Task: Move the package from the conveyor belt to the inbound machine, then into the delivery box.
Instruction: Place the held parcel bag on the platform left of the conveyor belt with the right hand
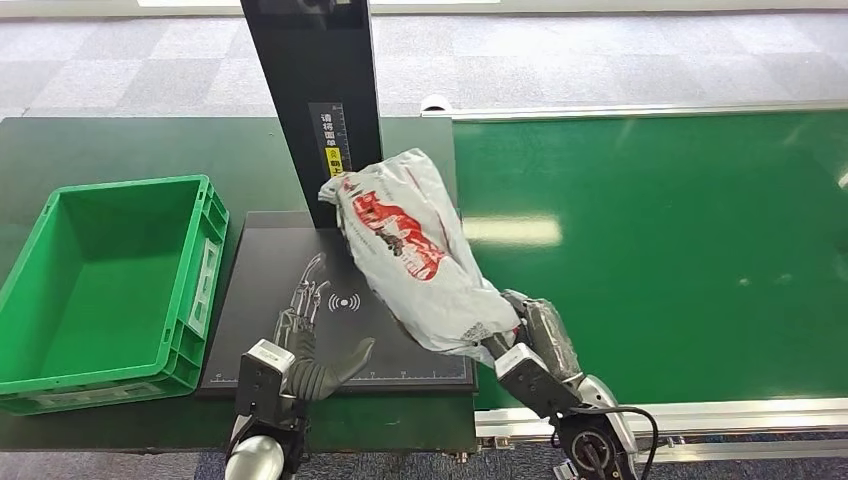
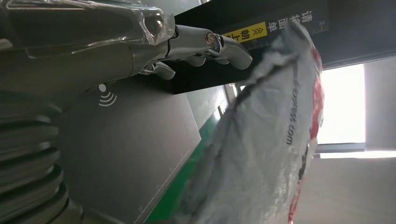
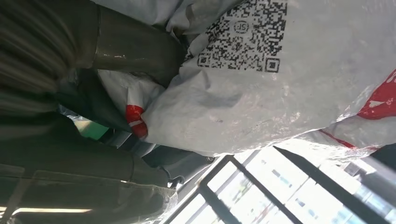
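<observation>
Nearest to me, my left hand [image 1: 300,350] hangs low over the front of the scanner pad [image 1: 260,300] with its fingers spread and nothing in them; from its wrist I see the fingers [image 2: 219,44] reaching toward the black post [image 1: 315,90]. Just to its right, my right hand [image 1: 520,335] grips the lower end of the package [image 1: 410,250], a crumpled white plastic mailer with red printing, and from that wrist the bag's QR code [image 3: 243,35] sits right against my thumb. The bag tilts up and away from my grip, its upper end close by the post, its body held above the right part of the pad, off the green conveyor belt [image 1: 650,250]. I judge this the inbound machine step: the package is over the scanner but not yet laid down. Next I need to lower it flat on the pad, label readable, then carry it left to the empty green delivery box [image 1: 190,290].
</observation>
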You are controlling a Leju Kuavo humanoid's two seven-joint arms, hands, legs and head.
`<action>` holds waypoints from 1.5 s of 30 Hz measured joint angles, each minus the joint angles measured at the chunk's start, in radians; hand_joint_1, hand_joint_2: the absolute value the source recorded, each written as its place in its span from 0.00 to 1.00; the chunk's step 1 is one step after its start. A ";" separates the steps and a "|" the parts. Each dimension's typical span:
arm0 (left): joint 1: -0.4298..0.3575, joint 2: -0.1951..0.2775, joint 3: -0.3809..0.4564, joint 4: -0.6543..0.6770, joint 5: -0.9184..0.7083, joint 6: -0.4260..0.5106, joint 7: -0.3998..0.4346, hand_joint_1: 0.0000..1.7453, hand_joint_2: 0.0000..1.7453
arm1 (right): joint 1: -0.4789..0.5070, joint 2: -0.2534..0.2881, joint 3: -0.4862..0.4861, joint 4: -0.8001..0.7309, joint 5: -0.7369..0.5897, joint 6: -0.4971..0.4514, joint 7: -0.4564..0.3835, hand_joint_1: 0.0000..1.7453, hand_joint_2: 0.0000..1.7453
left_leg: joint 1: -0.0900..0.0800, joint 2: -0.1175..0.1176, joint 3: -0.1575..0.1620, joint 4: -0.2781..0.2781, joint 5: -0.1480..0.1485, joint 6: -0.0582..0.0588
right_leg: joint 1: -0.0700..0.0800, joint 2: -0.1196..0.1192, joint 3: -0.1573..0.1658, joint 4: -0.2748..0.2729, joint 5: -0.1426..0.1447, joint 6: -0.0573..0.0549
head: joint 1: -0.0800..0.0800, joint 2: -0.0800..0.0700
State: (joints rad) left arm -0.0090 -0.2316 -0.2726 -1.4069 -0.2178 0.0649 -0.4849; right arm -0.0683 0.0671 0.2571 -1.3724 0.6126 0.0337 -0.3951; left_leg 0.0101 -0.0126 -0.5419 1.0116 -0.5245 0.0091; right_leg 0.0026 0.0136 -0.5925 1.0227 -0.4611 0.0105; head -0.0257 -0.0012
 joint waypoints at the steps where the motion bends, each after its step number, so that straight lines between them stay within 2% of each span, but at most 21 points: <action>1: -0.002 0.000 0.001 0.002 0.003 0.001 -0.001 0.00 1.00 | 0.001 -0.001 0.020 0.001 -0.002 0.007 0.002 1.00 1.00 | 0.000 0.000 0.000 0.000 0.000 0.000 | 0.000 0.000 0.000 0.000 0.000 0.000 | 0.000 0.000; 6: -0.005 0.000 0.002 0.005 0.012 0.006 -0.001 0.00 1.00 | 0.000 -0.004 0.085 0.016 -0.008 0.026 0.023 1.00 1.00 | 0.000 0.000 0.000 0.000 0.000 0.000 | 0.000 0.000 0.000 0.000 0.000 0.000 | 0.000 0.000; 10: -0.005 0.000 0.002 0.008 0.015 0.014 -0.001 0.00 1.00 | -0.003 0.000 0.108 0.055 -0.013 0.031 0.092 1.00 1.00 | 0.000 0.000 0.000 0.000 0.000 0.000 | 0.000 0.000 0.000 0.000 0.000 0.000 | 0.000 0.000; 19: -0.005 0.000 0.002 0.008 0.022 0.031 0.005 0.00 1.00 | -0.027 0.004 0.098 0.137 0.063 -0.109 0.228 1.00 1.00 | 0.000 0.000 0.000 0.000 0.000 0.000 | 0.000 0.000 0.000 0.000 0.000 0.000 | 0.000 0.000; 24: -0.005 -0.001 0.002 0.008 0.026 0.037 0.007 0.00 1.00 | -0.029 0.007 0.085 0.149 0.083 -0.121 0.248 1.00 1.00 | 0.000 0.000 0.000 0.000 0.000 0.000 | 0.000 0.000 0.000 0.000 0.000 0.000 | 0.000 0.000; 27: -0.005 -0.006 0.005 0.006 0.046 0.080 -0.011 0.00 1.00 | -0.027 0.008 0.080 0.154 0.090 -0.121 0.259 1.00 1.00 | 0.000 0.000 0.000 0.000 0.000 0.000 | 0.000 0.000 0.000 0.000 0.000 0.000 | 0.000 0.000; 30: -0.004 -0.014 0.016 -0.005 0.100 0.122 -0.043 0.00 1.00 | -0.018 0.009 0.076 0.155 0.087 -0.121 0.248 1.00 1.00 | 0.000 0.000 0.000 0.000 0.000 0.000 | 0.000 0.000 0.000 0.000 0.000 0.000 | 0.000 0.000; 36: -0.003 -0.016 0.027 -0.025 0.147 0.128 -0.058 0.00 1.00 | -0.009 0.009 0.074 0.156 0.054 -0.098 0.199 1.00 1.00 | 0.000 0.000 0.000 0.000 0.000 0.000 | 0.000 0.000 0.000 0.000 0.000 0.000 | 0.000 0.000; 45: -0.005 -0.014 0.024 -0.025 0.191 0.147 -0.076 0.00 1.00 | -0.018 0.009 0.073 0.189 -0.105 0.047 0.097 1.00 1.00 | 0.000 0.000 0.000 0.000 0.000 0.000 | 0.000 0.000 0.000 0.000 0.000 0.000 | 0.000 0.000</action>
State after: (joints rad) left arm -0.0137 -0.2455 -0.2482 -1.4315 -0.0271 0.2117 -0.5609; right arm -0.0864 0.0758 0.3299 -1.1836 0.5078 0.0804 -0.2981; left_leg 0.0101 -0.0126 -0.5420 1.0116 -0.5245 0.0092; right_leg 0.0025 0.0136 -0.5926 1.0226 -0.4611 0.0106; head -0.0258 -0.0011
